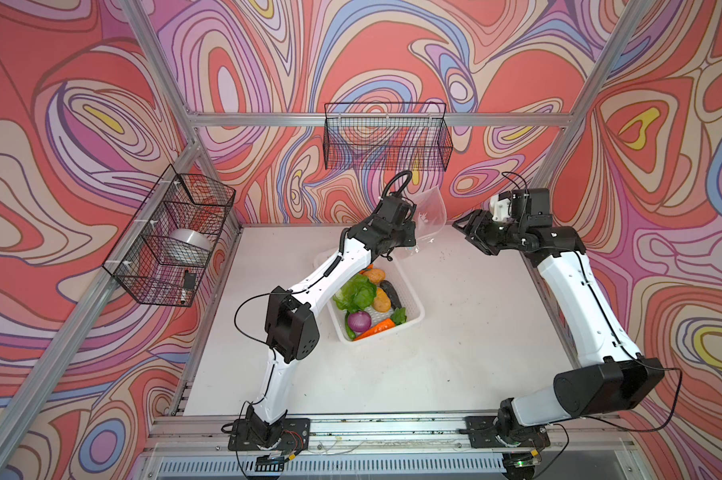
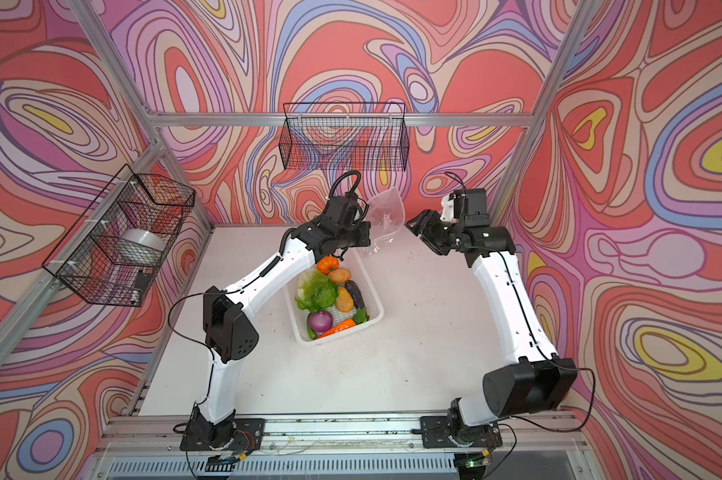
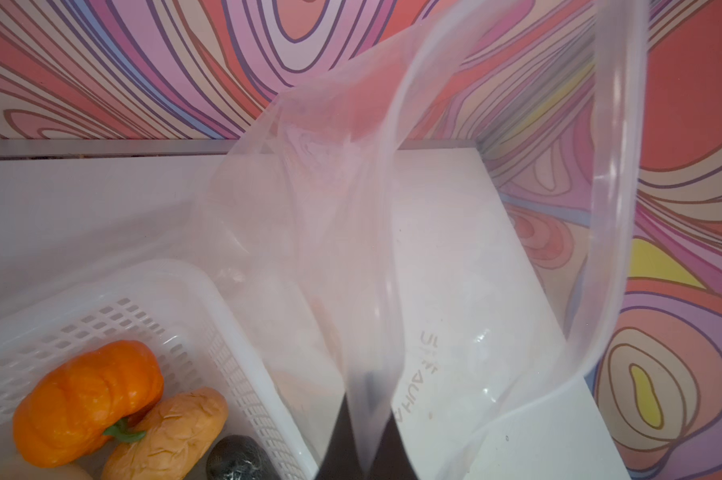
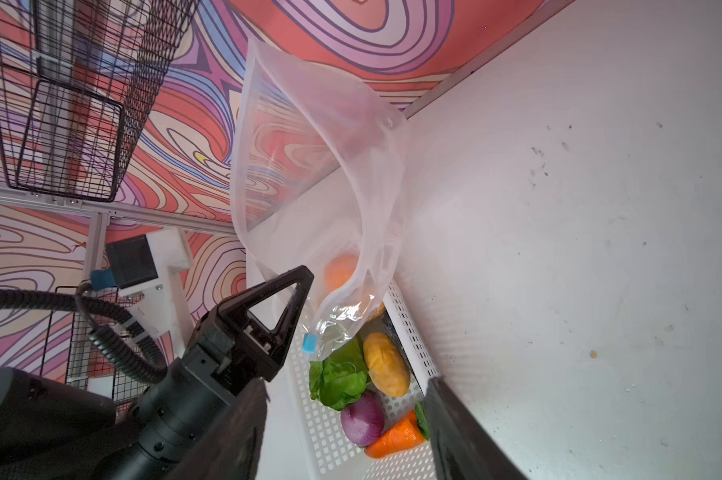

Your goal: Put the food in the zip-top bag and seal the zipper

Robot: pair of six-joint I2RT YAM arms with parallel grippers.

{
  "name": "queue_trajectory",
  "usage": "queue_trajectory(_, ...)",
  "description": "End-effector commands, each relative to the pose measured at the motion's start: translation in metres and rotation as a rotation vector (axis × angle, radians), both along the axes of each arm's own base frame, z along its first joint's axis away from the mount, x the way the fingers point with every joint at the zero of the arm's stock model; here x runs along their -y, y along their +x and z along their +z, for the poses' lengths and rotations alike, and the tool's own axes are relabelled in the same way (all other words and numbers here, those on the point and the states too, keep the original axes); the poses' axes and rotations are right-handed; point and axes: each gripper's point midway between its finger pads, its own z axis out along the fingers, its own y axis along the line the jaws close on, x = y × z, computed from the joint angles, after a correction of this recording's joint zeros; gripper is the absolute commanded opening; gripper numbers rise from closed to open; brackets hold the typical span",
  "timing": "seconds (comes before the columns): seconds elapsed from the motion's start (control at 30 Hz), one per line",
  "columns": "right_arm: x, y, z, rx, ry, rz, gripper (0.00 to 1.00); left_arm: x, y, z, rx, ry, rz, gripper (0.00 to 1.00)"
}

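The clear zip-top bag [image 1: 432, 212] [image 2: 386, 212] hangs in the air at the back of the table, above the far end of the basket. My left gripper [image 1: 414, 237] [image 3: 365, 415] is shut on the bag's edge. The zipper [image 3: 612, 187] curves in an open loop, and its blue slider [image 4: 309, 343] sits near the left fingers. My right gripper [image 1: 462, 235] [image 4: 345, 415] stands open just right of the bag, holding nothing. The food lies in the white basket [image 1: 417, 316]: pumpkin [image 3: 89, 399], potato [image 3: 172, 428], cucumber [image 3: 239, 459], lettuce [image 1: 357, 293], onion [image 1: 359, 321], carrot [image 1: 376, 328].
A black wire basket [image 1: 386, 137] hangs on the back wall. Another wire basket [image 1: 172, 241] on the left wall holds a white bowl [image 1: 189, 245]. Aluminium frame posts stand at the table's back corners.
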Motion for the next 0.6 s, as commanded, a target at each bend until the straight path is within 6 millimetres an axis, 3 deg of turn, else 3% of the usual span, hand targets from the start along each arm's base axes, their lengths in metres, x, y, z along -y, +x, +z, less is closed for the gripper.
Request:
queue_trajectory(0.0, 0.0, 0.001, -0.016, -0.024, -0.005, 0.018, 0.64, 0.008, -0.014, 0.01, -0.041, -0.063, -0.016, 0.0)
queue_trajectory(0.13, -0.014, 0.02, -0.022, 0.014, 0.084, 0.059, 0.64, 0.006, -0.018, 0.008, -0.051, -0.086, -0.012, 0.0)
queue_trajectory(0.27, -0.008, 0.037, -0.057, -0.04, 0.038, 0.028, 0.6, 0.004, -0.021, 0.005, -0.064, -0.091, -0.005, 0.0)
queue_trajectory(0.4, 0.0, 0.039, -0.081, -0.088, -0.019, 0.008, 0.54, 0.003, -0.024, 0.005, -0.072, -0.098, -0.001, 0.0)
queue_trajectory(0.57, 0.009, 0.033, -0.087, -0.103, -0.078, -0.021, 0.58, 0.002, -0.026, 0.004, -0.077, -0.106, 0.001, 0.0)
